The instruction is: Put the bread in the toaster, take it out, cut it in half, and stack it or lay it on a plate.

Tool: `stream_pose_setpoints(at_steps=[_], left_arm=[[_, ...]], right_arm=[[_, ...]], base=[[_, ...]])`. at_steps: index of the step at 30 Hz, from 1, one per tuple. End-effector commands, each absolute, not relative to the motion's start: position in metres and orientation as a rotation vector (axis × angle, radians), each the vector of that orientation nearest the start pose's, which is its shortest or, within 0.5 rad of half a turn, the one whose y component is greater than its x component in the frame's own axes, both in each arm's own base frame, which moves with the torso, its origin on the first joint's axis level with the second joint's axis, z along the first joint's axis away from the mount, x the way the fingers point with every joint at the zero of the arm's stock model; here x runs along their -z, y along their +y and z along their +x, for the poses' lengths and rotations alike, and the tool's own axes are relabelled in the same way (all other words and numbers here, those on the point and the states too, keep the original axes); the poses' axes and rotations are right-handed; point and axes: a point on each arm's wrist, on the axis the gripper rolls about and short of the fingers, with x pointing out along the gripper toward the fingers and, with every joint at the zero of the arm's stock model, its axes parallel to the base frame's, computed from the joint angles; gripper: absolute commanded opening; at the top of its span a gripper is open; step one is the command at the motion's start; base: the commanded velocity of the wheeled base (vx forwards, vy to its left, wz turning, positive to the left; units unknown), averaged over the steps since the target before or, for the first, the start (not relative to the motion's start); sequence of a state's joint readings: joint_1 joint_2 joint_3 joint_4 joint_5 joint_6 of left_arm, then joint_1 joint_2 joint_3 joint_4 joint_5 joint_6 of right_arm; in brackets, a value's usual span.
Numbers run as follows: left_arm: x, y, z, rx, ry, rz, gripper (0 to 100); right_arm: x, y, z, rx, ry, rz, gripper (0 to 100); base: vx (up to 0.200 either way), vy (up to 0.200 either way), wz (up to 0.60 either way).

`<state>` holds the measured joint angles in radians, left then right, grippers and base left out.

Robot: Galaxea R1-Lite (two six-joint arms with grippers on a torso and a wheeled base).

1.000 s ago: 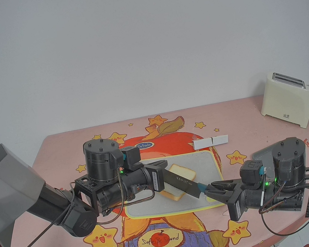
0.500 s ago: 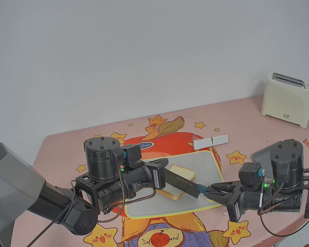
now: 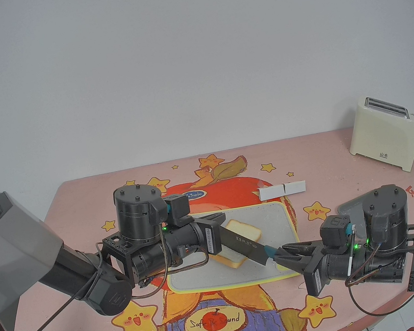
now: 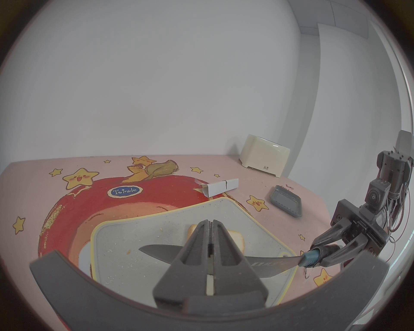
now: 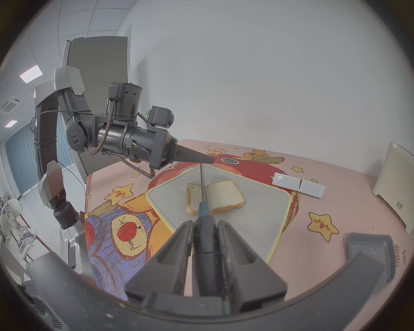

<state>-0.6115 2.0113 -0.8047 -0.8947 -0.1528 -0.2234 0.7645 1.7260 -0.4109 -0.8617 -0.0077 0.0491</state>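
A slice of white bread (image 3: pixel 245 229) lies on the grey cutting board (image 3: pixel 275 215). A dark knife (image 3: pixel 243 243) rests across the slice with its edge down, and its teal handle is held in my right gripper (image 3: pixel 283 253). That gripper is shut on the handle near the board's front right corner. In the right wrist view the knife (image 5: pixel 202 211) crosses the bread (image 5: pixel 222 196) nearer its left side. My left gripper (image 3: pixel 220 218) is shut with its fingertips over the bread's left part, close above the blade; whether it touches the bread I cannot tell. The cream toaster (image 3: pixel 385 133) stands far right.
A dark grey plate (image 3: pixel 347 207) lies right of the board, partly behind my right wrist. A white folded card (image 3: pixel 281 190) sits just beyond the board. The table's front edge is close under both arms.
The right gripper and knife hardly moved. The left arm edged a little to the right. The bread stays put.
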Motion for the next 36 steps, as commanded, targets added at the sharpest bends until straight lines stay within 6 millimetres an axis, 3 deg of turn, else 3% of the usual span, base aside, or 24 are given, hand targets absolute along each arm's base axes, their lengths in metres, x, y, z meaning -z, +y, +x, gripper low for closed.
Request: stream_pose_setpoints(at_steps=[1, 12, 22, 36], left_arm=[[-0.102, -0.208, 0.291, 0.719, 0.403, -0.136, 0], [-0.091, -0.210, 0.294, 0.713, 0.426, -0.133, 0], [-0.098, -0.210, 0.295, 0.717, 0.396, -0.140, 0], [-0.137, -0.206, 0.293, 0.727, 0.286, -0.168, 0]], right_arm=[[-0.101, 0.177, 0.185, -0.732, 0.450, -0.130, 0], [-0.101, 0.177, 0.185, -0.731, 0.451, -0.128, 0], [-0.099, 0.177, 0.185, -0.729, 0.460, -0.133, 0], [-0.103, 0.176, 0.186, -0.726, 0.442, -0.123, 0]], base=[[0.000, 0.000, 0.00], [0.000, 0.000, 0.00], [0.000, 0.000, 0.00], [0.000, 0.000, 0.00]])
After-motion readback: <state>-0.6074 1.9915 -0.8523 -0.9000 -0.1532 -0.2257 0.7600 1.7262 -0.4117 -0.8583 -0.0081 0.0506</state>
